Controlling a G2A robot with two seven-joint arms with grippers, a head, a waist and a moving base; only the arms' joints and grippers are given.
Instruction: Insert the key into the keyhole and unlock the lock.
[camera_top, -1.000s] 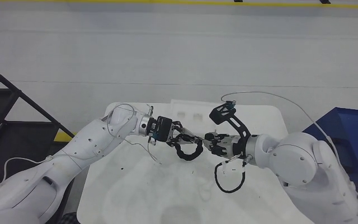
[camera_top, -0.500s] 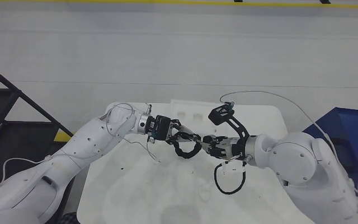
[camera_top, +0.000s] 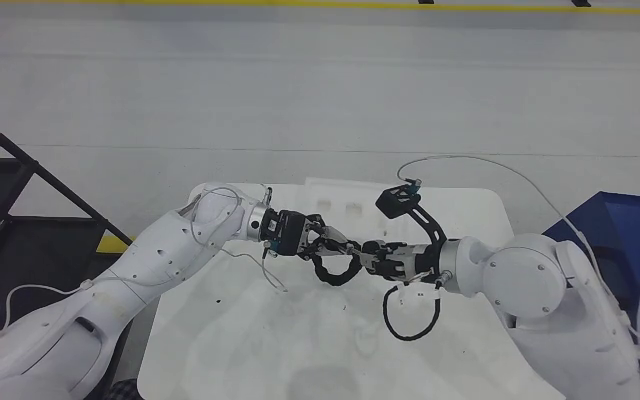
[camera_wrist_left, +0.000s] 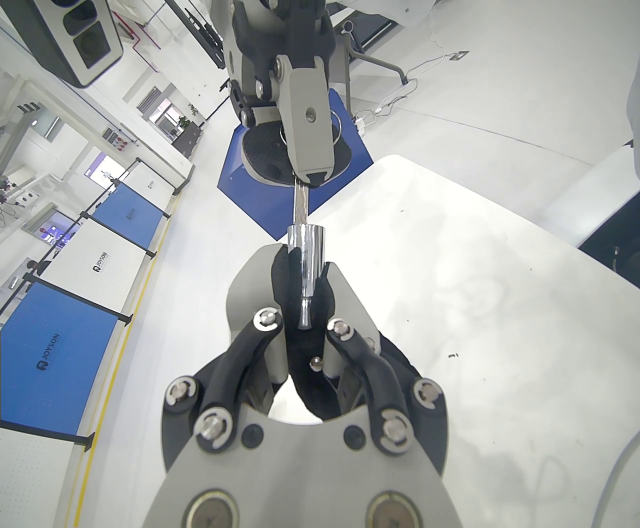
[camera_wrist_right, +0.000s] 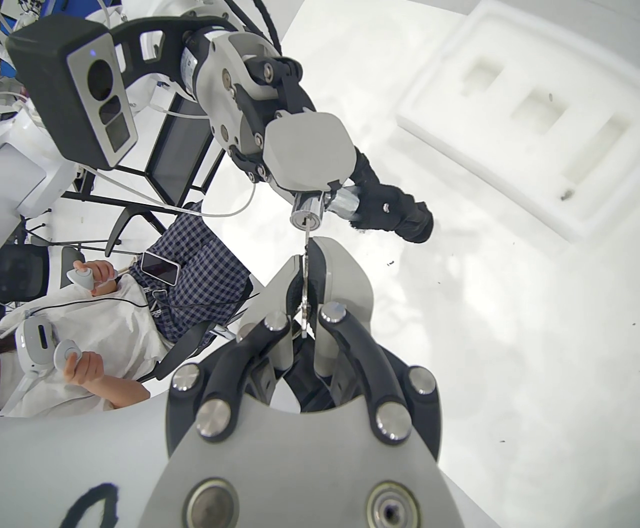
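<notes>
While both arms hold their parts in the air above the tabletop (camera_top: 250, 340), the left end effector (camera_wrist_left: 302, 282) is clamped on the chrome lock cylinder (camera_wrist_left: 306, 250) of a cable lock, whose black cable (camera_wrist_right: 390, 212) leads off from the cylinder's far end. Right end effector (camera_wrist_right: 306, 272) is closed on the bow of the key (camera_wrist_left: 300, 207), with the blade in line with the cylinder axis. Blade tip meets the keyhole (camera_wrist_right: 306, 218) on the cylinder's end face; most of the blade is outside, and depth of entry cannot be told. Judgement: insertion step, barely begun; turn not yet made. Handling: cylinder is rigid polished metal, likely slippery under side load, so the grip across its round body looks right but must resist torque when the key turns. Key is thin and light, stiff along its length but apt to bend or pivot between the pads if pushed off-axis; best held flat on the bow. Cable is limp and gives no support. White foam tray (camera_wrist_right: 525, 115) lies on the tabletop, well apart from both parts.
</notes>
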